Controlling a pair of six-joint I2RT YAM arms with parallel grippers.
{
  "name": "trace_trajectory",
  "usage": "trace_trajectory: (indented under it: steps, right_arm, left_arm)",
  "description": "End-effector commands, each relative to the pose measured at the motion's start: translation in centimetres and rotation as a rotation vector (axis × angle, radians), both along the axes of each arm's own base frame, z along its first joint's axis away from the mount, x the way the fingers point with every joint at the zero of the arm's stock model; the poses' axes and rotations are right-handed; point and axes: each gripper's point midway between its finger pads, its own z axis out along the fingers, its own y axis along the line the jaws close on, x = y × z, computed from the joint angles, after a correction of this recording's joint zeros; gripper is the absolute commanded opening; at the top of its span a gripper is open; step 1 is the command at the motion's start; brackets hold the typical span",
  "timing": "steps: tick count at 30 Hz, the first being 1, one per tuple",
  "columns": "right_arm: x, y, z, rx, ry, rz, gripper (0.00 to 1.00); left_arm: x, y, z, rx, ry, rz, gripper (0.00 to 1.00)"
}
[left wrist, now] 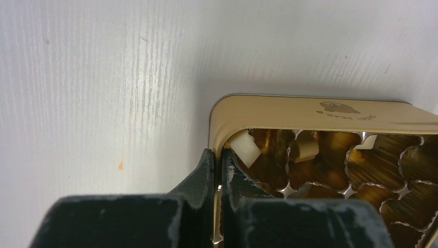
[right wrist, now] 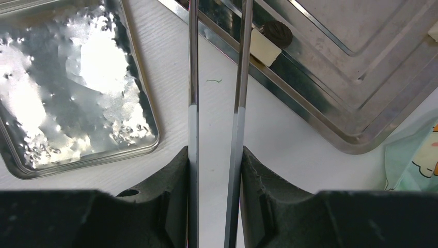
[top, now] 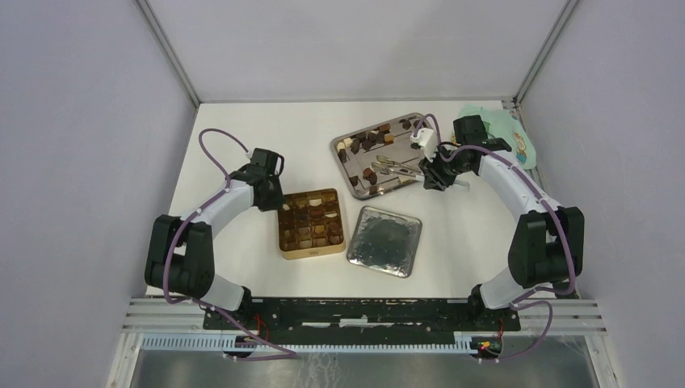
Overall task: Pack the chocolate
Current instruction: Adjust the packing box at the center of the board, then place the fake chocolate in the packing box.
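Chocolate pieces point(left wrist: 244, 149), brown and cream, sit in your gold gridded square tin point(left wrist: 289, 111) and steel tray point(right wrist: 320, 77); left gripper point(left wrist: 217, 157) pinches the tin's rim, right gripper point(right wrist: 214, 155) clamps long silver tongs point(right wrist: 192, 77).

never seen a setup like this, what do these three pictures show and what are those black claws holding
Two white robot arms are bolted to a white table. The wide picture looks down from above; the other two come from a camera on each wrist. On the table lie a gold square gridded tin holding small brown and cream chocolate pieces, a dimpled silver square plate, a rectangular silver metal tray with more pieces, and a pale green cloth. The left arm's black fingers pinch the tin's wall near a corner. The right arm's black fingers clamp long silver tongs reaching over the tray.
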Motion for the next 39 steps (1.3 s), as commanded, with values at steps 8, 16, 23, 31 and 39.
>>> trace_trajectory:
  steps: [8, 16, 23, 31, 39]
  right_arm:
    - [-0.6, 2.2, 4.9, 0.135, -0.092, 0.078, 0.00]
    - [-1.0, 3.2, 8.0, 0.199, -0.135, 0.117, 0.00]
    - [-1.9, 4.1, 9.5, 0.238, -0.158, 0.165, 0.00]
    - [-5.7, 7.4, 8.2, 0.233, -0.135, 0.321, 0.00]
    - [-10.6, 11.0, 4.9, 0.159, -0.116, 0.505, 0.00]
  left_arm:
    - [3.7, -0.7, 7.5, -0.052, -0.375, -0.048, 0.02]
    - [2.8, 0.5, 11.2, -0.041, -0.608, -0.037, 0.02]
    - [2.4, 0.5, 10.9, -0.052, -0.613, -0.030, 0.02]
    - [2.4, 0.3, 7.5, -0.054, -0.457, 0.003, 0.02]
    - [2.3, 0.0, 4.0, -0.042, -0.307, 0.009, 0.02]
